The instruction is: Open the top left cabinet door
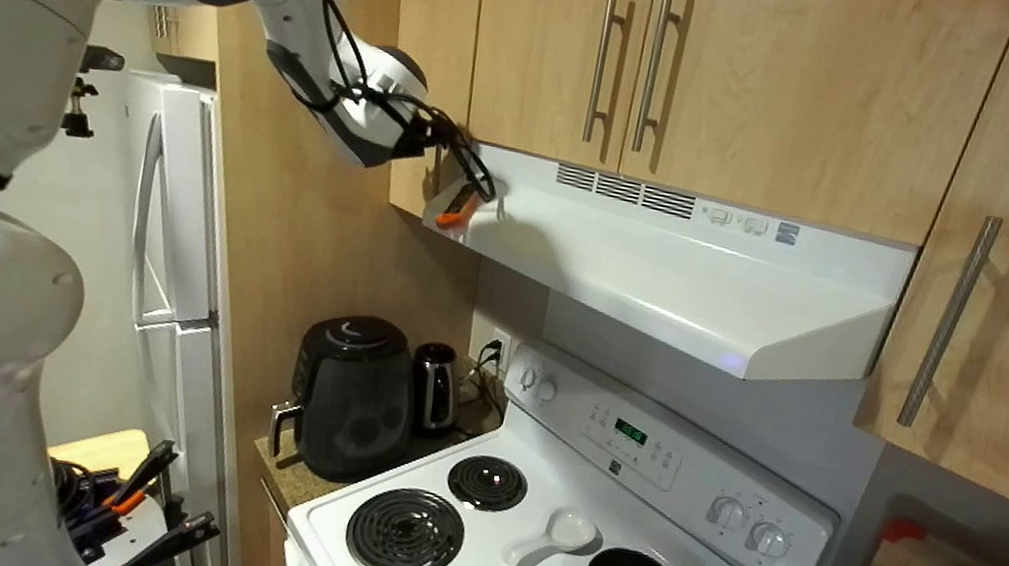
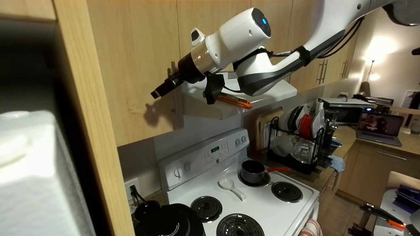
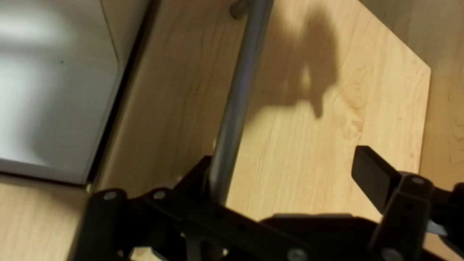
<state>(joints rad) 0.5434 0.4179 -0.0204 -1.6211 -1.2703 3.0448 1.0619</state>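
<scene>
Kitchen, white stove (image 2: pixel 259 203) below. The top left cabinet door (image 2: pixel 134 62) lies just ahead of the gripper (image 3: pixel 286 165), jaws parted, gripping nothing. Door's handle bar (image 3: pixel 237 99) seems to run between them, hard by 1 jaw, contact unclear; closing should cross its long axis.

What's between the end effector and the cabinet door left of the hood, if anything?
Nothing visible blocks the way to the door; in the wrist view only its own handle lies there, near one side of the open end effector.
</scene>
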